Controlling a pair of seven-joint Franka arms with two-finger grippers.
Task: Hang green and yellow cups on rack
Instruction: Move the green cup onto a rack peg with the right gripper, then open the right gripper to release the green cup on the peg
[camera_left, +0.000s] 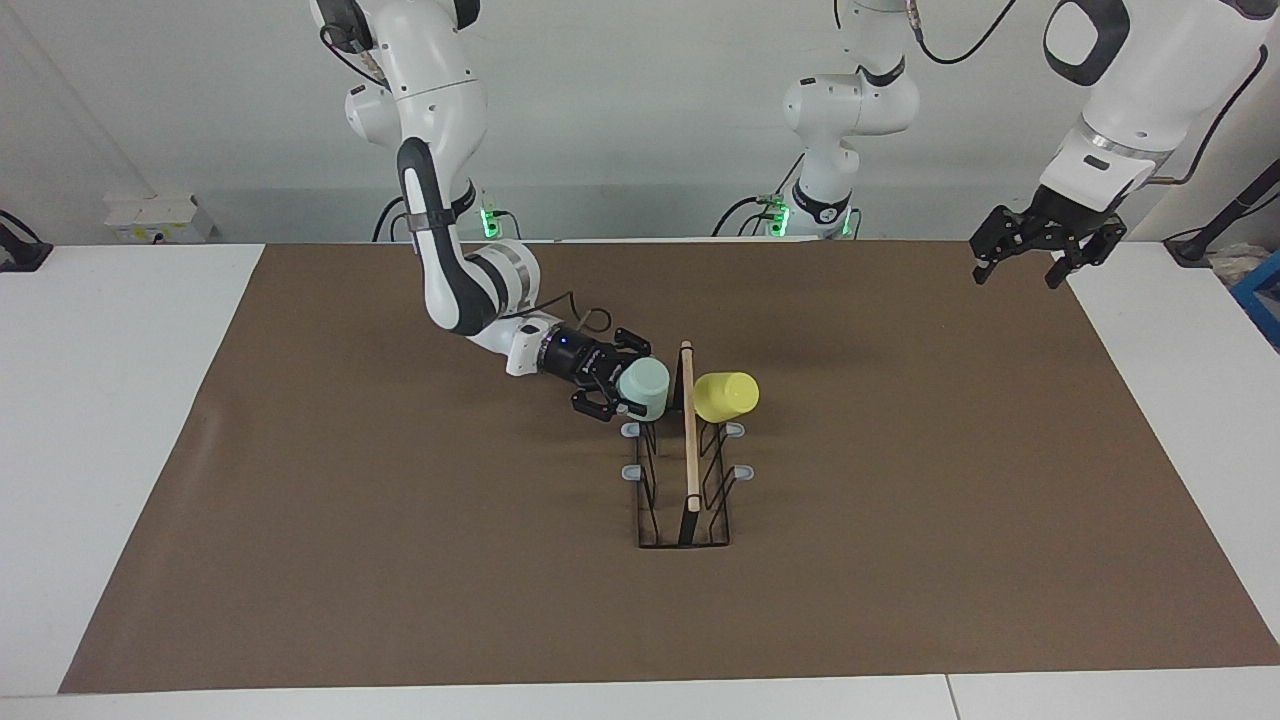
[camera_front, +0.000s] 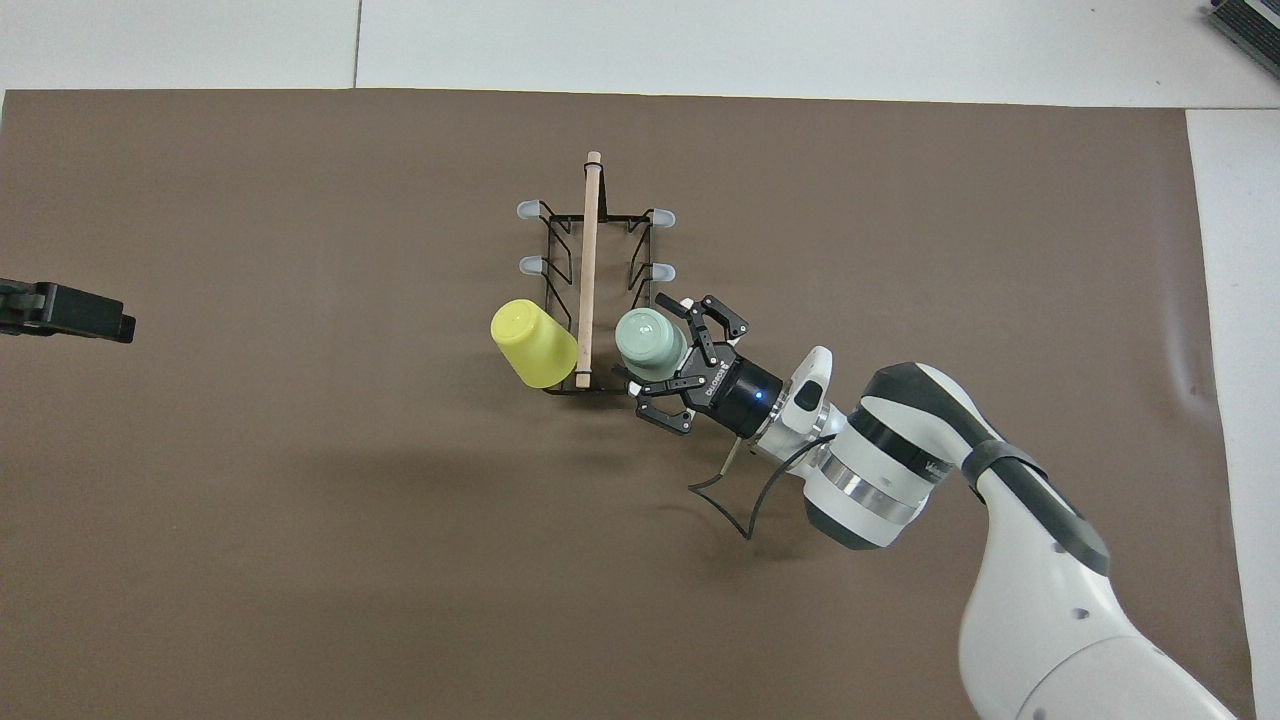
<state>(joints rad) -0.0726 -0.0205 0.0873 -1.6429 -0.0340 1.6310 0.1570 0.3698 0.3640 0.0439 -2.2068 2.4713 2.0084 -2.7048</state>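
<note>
The black wire rack (camera_left: 690, 440) (camera_front: 588, 260) with its wooden top bar stands mid-table. The yellow cup (camera_left: 727, 396) (camera_front: 533, 343) hangs tilted on the rack's peg nearest the robots, on the side toward the left arm's end. The pale green cup (camera_left: 645, 385) (camera_front: 648, 340) sits against the matching peg on the side toward the right arm's end, bottom up. My right gripper (camera_left: 622, 385) (camera_front: 668, 352) reaches in low and straddles the green cup's lower end. It no longer grips the cup. My left gripper (camera_left: 1035, 262) (camera_front: 60, 315) hangs open and empty over the mat's edge.
A brown mat (camera_left: 400, 560) covers the table, with white tabletop (camera_left: 110, 420) around it. Grey-tipped pegs (camera_left: 631, 471) on the rack farther from the robots carry nothing. A black cable (camera_front: 735, 500) loops below the right wrist.
</note>
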